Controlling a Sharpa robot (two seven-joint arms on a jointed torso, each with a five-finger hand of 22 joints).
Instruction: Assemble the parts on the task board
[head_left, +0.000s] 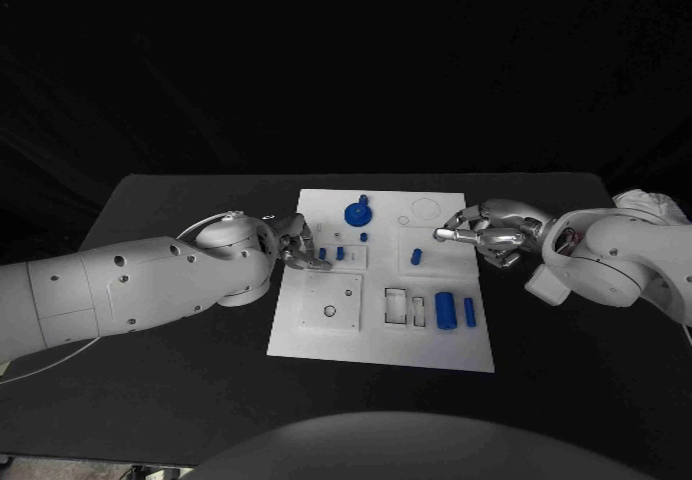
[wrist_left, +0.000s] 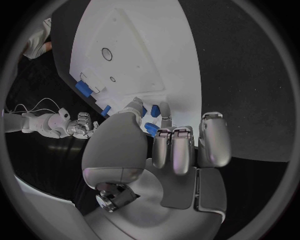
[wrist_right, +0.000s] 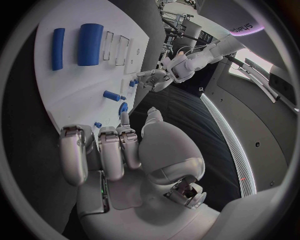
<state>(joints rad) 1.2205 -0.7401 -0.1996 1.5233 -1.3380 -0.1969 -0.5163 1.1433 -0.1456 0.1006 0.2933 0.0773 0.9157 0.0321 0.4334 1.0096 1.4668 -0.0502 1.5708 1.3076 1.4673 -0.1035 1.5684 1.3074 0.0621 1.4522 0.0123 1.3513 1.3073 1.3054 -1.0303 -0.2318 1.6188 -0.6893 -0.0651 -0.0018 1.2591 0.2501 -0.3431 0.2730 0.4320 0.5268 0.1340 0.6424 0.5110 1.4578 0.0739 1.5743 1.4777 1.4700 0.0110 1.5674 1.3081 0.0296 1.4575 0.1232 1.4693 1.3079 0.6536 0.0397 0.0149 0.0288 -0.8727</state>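
I think I am working in a robot lab or a test room. The black table (head_left: 173, 390) stands in a dark space with nothing homey around it. On it lies a white task board (head_left: 378, 345) with cut-out slots, made for practice. In my right wrist view I see smooth grey walls (wrist_right: 250, 125), a long thin strip of light (wrist_right: 228, 145) and metal stands (wrist_right: 178, 22) at the back.

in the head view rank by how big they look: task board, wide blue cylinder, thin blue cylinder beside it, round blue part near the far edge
1. task board
2. wide blue cylinder
3. round blue part, close to the wide cylinder
4. thin blue cylinder
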